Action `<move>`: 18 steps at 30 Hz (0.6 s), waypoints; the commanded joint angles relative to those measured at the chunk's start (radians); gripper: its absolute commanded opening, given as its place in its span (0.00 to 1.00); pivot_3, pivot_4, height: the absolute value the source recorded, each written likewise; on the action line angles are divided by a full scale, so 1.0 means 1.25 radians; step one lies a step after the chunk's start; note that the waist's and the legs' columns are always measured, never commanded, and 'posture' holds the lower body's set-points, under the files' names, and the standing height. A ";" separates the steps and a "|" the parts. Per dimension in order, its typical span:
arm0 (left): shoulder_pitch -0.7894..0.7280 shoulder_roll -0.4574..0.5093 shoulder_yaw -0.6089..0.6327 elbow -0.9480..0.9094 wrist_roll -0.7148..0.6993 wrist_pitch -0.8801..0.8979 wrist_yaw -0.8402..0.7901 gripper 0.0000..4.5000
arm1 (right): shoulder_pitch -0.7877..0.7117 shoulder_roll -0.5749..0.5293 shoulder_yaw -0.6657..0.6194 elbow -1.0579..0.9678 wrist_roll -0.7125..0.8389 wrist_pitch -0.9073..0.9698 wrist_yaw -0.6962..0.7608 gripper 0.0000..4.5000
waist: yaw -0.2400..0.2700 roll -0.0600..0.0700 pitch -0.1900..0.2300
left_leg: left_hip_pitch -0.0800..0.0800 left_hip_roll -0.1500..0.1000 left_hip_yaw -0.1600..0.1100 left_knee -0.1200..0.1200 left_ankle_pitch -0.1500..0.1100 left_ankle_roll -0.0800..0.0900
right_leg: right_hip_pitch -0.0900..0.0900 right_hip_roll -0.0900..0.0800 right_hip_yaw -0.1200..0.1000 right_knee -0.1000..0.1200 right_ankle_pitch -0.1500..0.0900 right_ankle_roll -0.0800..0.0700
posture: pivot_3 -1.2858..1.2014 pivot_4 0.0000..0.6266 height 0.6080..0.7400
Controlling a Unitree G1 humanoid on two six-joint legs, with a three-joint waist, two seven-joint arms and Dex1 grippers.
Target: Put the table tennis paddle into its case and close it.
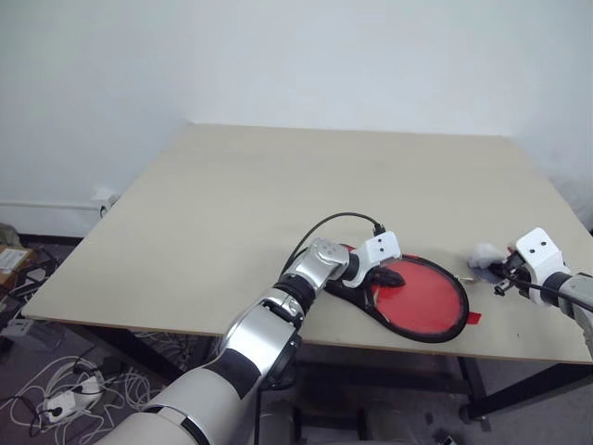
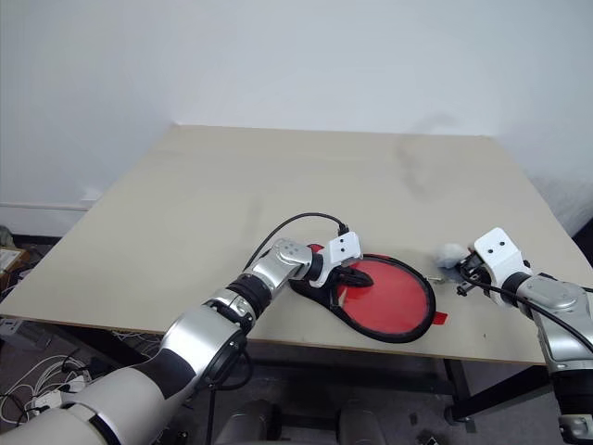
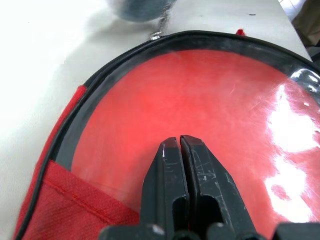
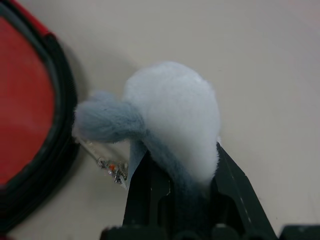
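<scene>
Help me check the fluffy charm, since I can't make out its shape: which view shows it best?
The right wrist view: the white-grey soft lump sits close up, pinched in the right hand. In both eye views it's a small pale blob beside the case.

The case (image 1: 417, 298) lies flat on the tabletop (image 1: 278, 195) near its front edge. The left gripper's fingers (image 3: 181, 185) rest on the case's panel at its narrow end, the round part spreading beyond their tips. To the case's right, just beside its rim, a soft lump (image 4: 170, 120) sits between the right gripper's fingers (image 4: 150, 195)
</scene>
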 commanded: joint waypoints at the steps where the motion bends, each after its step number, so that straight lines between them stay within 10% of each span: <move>1: -0.001 -0.011 -0.001 0.006 0.008 0.005 0.004 0.00 | 0.011 -0.032 -0.046 -0.047 0.018 -0.015 0.035 0.07 | 0.000 0.000 0.000 | 0.000 0.000 0.000 0.000 0.000 0.000 | 0.000 0.000 0.000 0.000 0.000 0.000 | 0.52 0.00 1.00; 18: 0.001 -0.010 -0.001 0.004 0.008 0.005 0.005 0.00 | 0.051 -0.080 -0.060 -0.060 -0.003 -0.021 0.093 0.07 | 0.000 -0.001 0.001 | 0.000 0.000 -0.001 0.000 0.000 0.000 | 0.000 -0.001 -0.002 0.000 0.000 0.000 | 0.52 0.00 1.00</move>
